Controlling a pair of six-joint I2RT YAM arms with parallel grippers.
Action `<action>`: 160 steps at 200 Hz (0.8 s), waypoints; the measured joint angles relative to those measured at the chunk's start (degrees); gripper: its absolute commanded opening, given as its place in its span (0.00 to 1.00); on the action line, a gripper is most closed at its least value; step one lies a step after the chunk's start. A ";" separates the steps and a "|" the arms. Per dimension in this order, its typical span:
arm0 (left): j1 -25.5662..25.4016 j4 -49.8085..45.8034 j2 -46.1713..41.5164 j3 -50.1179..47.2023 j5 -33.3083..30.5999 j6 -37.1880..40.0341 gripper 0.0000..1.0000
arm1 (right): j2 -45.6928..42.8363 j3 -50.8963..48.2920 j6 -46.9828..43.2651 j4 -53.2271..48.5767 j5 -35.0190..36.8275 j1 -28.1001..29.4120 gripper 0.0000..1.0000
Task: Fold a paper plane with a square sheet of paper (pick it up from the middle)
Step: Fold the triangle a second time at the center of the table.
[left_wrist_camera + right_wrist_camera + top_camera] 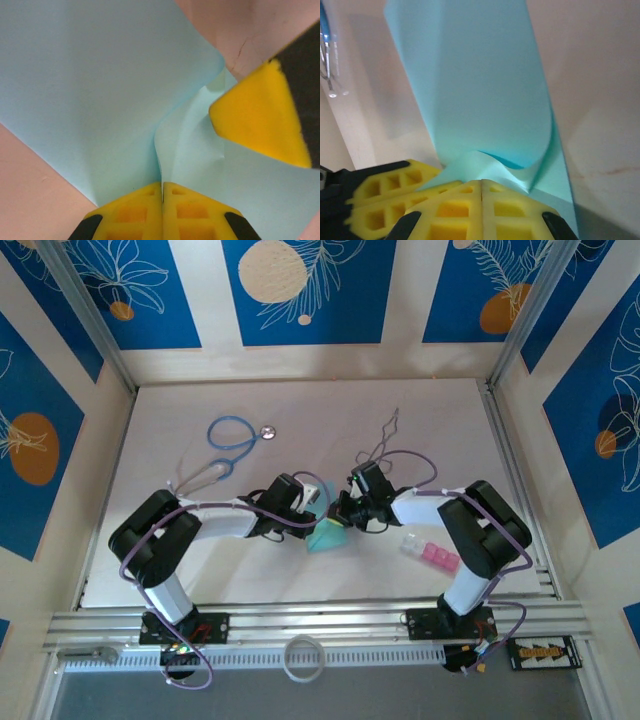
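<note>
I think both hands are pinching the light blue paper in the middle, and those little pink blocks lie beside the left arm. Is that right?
Not quite. The pink blocks lie beside the right arm, not the left, as the top view shows. The rest holds: the left hand and the right hand are both shut on the light blue paper.

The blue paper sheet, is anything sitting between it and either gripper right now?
Nothing visible does. The left gripper and the right gripper are both shut directly on the square sheet of paper, each pinching a raised fold. The stethoscope and plastic blocks lie off to the sides.
</note>
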 measured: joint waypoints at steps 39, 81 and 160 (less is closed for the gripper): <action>0.00 -0.20 0.00 0.07 0.00 0.00 0.00 | 1.88 0.79 -0.87 -0.09 -0.09 -1.16 0.00; 0.02 -0.17 0.00 0.07 0.00 0.22 0.00 | 3.23 0.74 -0.79 -0.66 -0.46 -2.99 0.00; 0.15 -0.26 -0.02 0.07 0.00 1.05 0.00 | 2.40 1.92 -1.27 -3.37 1.88 -5.57 0.00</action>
